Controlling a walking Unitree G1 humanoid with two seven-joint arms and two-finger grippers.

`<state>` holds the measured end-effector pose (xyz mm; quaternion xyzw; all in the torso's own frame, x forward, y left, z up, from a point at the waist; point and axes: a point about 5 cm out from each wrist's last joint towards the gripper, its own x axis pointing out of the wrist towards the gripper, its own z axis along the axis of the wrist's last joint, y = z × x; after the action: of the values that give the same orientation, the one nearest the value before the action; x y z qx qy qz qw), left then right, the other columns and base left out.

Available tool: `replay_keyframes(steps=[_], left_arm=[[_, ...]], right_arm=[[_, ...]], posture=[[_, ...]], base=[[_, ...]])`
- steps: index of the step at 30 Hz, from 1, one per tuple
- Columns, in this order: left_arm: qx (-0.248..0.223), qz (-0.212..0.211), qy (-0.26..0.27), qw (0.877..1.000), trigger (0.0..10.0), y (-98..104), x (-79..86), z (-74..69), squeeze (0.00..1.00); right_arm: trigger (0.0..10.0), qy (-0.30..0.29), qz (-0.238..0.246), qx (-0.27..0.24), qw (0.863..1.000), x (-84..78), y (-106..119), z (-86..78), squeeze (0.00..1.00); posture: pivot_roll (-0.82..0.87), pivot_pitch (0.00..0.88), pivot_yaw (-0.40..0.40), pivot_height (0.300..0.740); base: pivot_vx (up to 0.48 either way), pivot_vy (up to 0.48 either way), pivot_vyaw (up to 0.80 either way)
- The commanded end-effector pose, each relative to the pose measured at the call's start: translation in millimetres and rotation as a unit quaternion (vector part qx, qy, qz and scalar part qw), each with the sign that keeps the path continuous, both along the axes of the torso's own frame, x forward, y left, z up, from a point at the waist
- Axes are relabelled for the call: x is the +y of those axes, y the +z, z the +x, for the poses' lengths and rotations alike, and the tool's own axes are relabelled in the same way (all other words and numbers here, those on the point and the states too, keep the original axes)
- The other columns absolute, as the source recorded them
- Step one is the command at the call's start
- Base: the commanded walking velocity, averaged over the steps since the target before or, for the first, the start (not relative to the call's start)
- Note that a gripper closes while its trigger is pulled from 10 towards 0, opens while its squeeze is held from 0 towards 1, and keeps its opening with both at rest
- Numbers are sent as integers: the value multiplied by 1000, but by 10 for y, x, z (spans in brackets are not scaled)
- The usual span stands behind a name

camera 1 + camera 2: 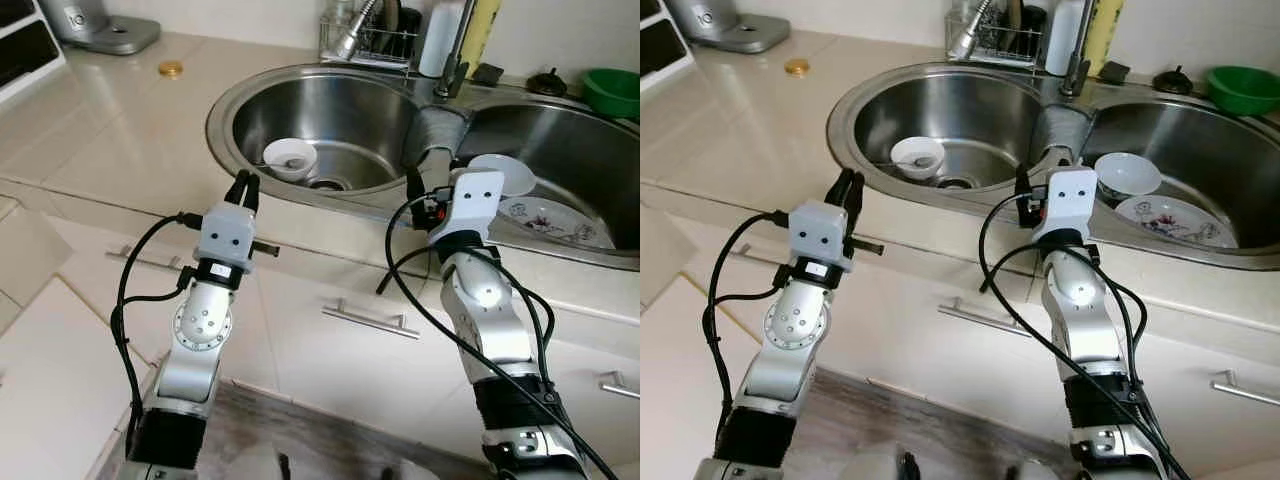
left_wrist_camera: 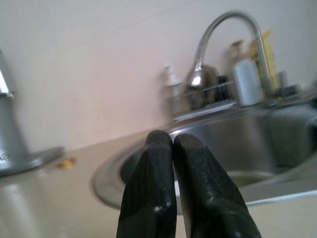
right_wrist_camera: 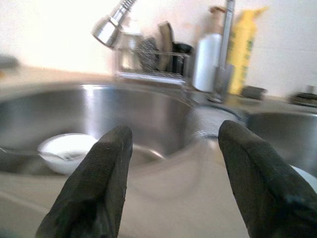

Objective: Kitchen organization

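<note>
A: Largest item first. Beige countertop (image 1: 110,130) carrying a double stainless sink (image 1: 300,85), white cabinet fronts below its front edge. Both basins in view?

B: Yes. Left basin (image 1: 970,115): one small white bowl (image 1: 917,155) near the drain, with what looks like a utensil lying across it. Right basin (image 1: 1200,140): a white bowl (image 1: 1128,175) beside a patterned plate (image 1: 1175,218), touching or overlapping, cannot tell which.

A: Arm poses?

B: Both silver arms rise from below the counter's front edge, forearms roughly upright, wrists angled toward the sink. Left gripper (image 1: 243,188) sits at the front rim of the left basin; fingers pressed together, nothing between them, confirmed in the left wrist view (image 2: 173,148). Right gripper (image 3: 171,148) is at the front rim by the divider between the basins; fingers spread wide, holding nothing, with the small white bowl partly behind the left finger.

A: Back edge of the counter?

B: Wire rack (image 1: 368,42) behind the left basin holding utensils; faucet (image 2: 233,29) arching over; a white bottle (image 3: 207,62) and a yellow bottle (image 3: 242,47) next to it. Green bowl (image 1: 612,90) at the far right corner.

A: Smaller items?

B: A silver appliance base (image 1: 105,28) at the far left corner, and a small gold-coloured lid (image 1: 171,68) near it on bare counter.
</note>
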<state>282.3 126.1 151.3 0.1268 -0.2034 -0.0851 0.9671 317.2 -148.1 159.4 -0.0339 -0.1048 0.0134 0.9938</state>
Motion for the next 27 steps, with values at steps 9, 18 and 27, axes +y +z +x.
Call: replay_keyframes(steps=[9,18,27], left_arm=[[-10,4,1,1000,10000,43,34,12,0],[-22,10,-2,1000,10000,58,18,8,0],[-17,24,-3,1000,10000,39,-6,18,0]], right_arm=[[10000,-30,-44,-60,997,-19,174,-39,0],[10000,-49,-85,-106,990,-66,258,-122,0],[10000,-46,-111,-119,986,-40,239,-196,0]], posture=[[164,0,-22,740],[157,0,-21,740],[153,0,-23,740]], base=[[0,480,-61],[0,267,-800],[0,-88,-800]])
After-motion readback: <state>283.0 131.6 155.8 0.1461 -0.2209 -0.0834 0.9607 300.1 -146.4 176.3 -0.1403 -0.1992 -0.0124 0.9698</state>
